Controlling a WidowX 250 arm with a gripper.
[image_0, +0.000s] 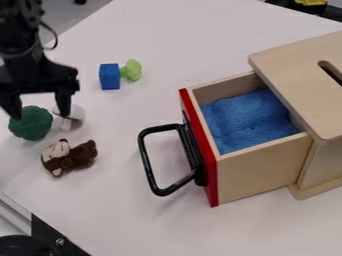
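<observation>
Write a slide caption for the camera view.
Open gripper by a green ball; wooden box with its blue-lined drawer pulled out.

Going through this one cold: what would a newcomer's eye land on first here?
Most likely the wooden box at the right, its red-fronted drawer pulled open to show bright blue cloth inside. Next, the black gripper at the left, fingers apart, by a dark green ball, with a small brown-and-cream plush toy lying just below in the view.
</observation>
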